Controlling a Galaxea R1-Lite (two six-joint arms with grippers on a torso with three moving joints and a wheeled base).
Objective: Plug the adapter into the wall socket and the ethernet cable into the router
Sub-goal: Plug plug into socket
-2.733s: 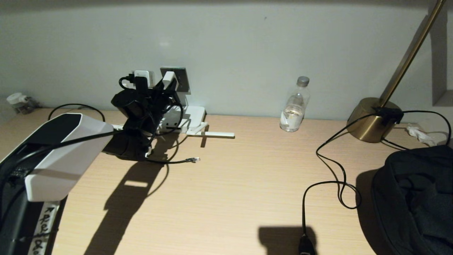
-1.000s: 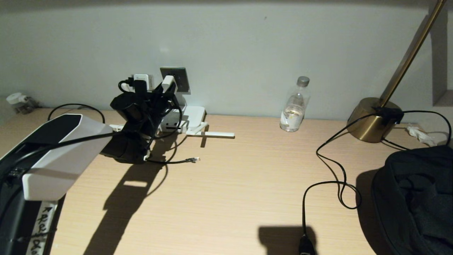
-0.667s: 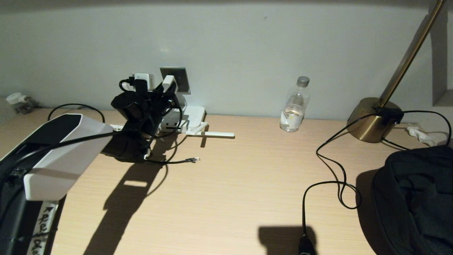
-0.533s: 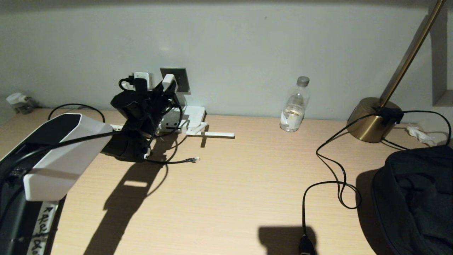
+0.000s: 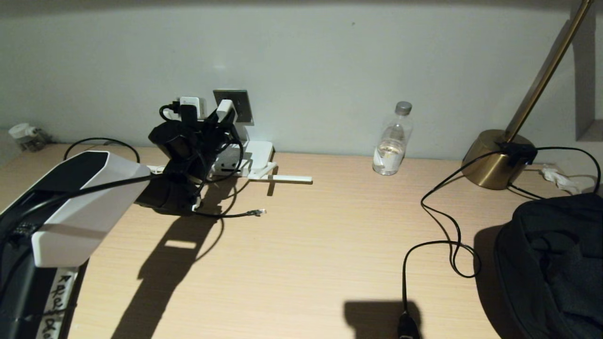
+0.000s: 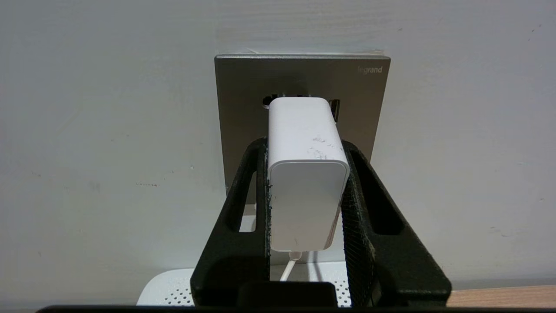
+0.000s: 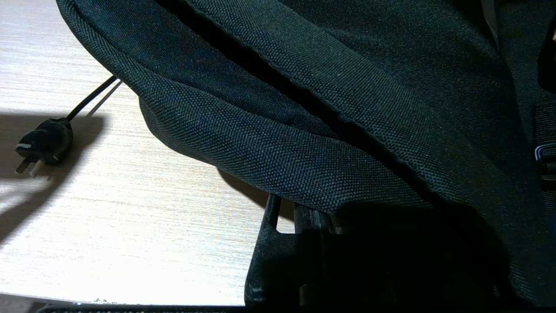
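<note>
At the wall socket (image 6: 299, 82), left gripper (image 6: 304, 182) fingers (image 6: 243, 208) tight around the adapter (image 6: 304, 174).

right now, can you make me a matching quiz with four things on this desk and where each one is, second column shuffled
1. adapter
2. ethernet cable
3. water bottle
4. black bag

A. loose on the desk, plug end free
B. at the desk's right edge
C. in the left gripper, at the wall socket
D. upright by the wall

Pairs: 1-C, 2-A, 3-D, 4-B
</note>
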